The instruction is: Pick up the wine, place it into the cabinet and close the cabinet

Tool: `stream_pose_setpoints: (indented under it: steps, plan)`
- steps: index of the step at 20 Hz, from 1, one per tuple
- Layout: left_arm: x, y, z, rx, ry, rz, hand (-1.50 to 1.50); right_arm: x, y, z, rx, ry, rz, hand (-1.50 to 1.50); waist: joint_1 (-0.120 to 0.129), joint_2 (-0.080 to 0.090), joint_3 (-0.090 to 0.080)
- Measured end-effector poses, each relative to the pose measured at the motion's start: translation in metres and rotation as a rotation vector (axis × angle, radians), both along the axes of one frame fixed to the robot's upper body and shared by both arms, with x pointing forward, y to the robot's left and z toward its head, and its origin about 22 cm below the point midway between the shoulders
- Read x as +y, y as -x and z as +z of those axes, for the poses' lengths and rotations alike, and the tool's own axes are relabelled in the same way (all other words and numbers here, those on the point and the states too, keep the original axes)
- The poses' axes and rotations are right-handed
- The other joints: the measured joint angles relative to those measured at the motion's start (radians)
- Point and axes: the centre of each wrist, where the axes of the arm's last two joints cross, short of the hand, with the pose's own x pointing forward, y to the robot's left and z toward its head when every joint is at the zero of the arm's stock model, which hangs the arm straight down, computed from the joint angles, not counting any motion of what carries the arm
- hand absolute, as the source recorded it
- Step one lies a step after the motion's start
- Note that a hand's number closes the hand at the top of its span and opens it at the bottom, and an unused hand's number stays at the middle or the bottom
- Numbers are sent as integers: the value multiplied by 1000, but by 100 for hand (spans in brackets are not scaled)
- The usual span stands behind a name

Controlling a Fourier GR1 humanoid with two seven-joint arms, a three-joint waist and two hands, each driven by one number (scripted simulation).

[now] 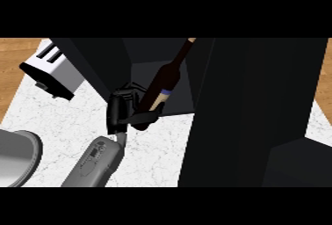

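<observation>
The wine bottle (164,81) (tilted) is held at the mouth of the open cabinet (259,88), clasped by the left hand (122,110).

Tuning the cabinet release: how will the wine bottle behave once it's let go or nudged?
The wine bottle is tall and narrow, and it sits tilted in the left robot hand, so it will likely tip if released before it is upright. It looks rigid, probably glass, so it may be fragile against the cabinet walls. Its round body would likely roll if it falls over.
</observation>
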Motion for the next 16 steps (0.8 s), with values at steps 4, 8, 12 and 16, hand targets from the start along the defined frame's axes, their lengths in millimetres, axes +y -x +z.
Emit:
stream_pose_setpoints:
  steps: [4, 8, 12, 16]
  plan:
    - [1, 1, 1, 0, -8, 38, 150, 0, 1, -1, 4, -2, 11, -150, -12, 3, 0]
    - [2, 2, 2, -3, -22, 72, 150, 1, 1, -2, -4, -1, 24, -150, -23, 8, -1]
    - [1, -30, 19, 14, -67, 35, -150, 0, 1, -2, -12, 2, 31, -150, -48, 31, -8]
    - [3, -63, 32, 30, -127, 17, -150, 0, 2, -3, -16, 1, 38, -150, -61, 43, -13]
